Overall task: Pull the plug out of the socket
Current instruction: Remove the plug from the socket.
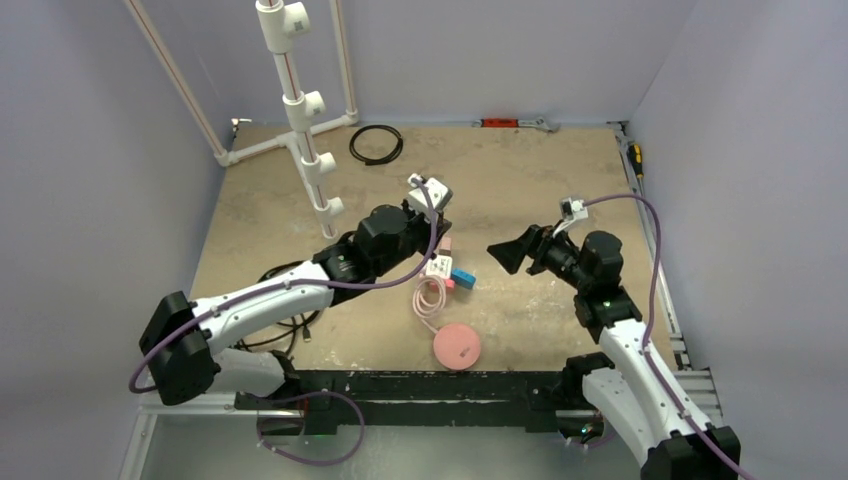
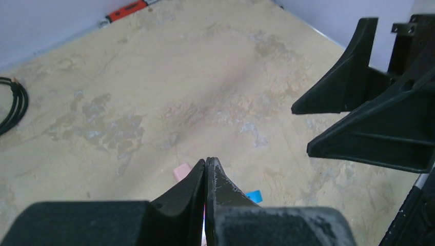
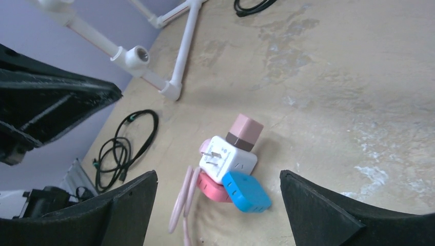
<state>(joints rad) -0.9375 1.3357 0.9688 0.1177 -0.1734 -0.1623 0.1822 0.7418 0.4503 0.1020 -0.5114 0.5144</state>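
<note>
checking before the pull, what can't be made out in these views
1. Top view: the socket is too small to tell which plugs sit in it.
2. Left wrist view: the socket is hidden behind the shut left gripper.
3. Right wrist view: the pink cable runs off the bottom edge; the red piece under the socket is half covered by it.

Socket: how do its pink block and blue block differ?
The pink block is pale, squarish, with a dark band where it meets the socket; the blue block is bright, rounder, with slot holes showing. Pink sits on the socket's far side, blue on its near side. Both touch it.
</note>
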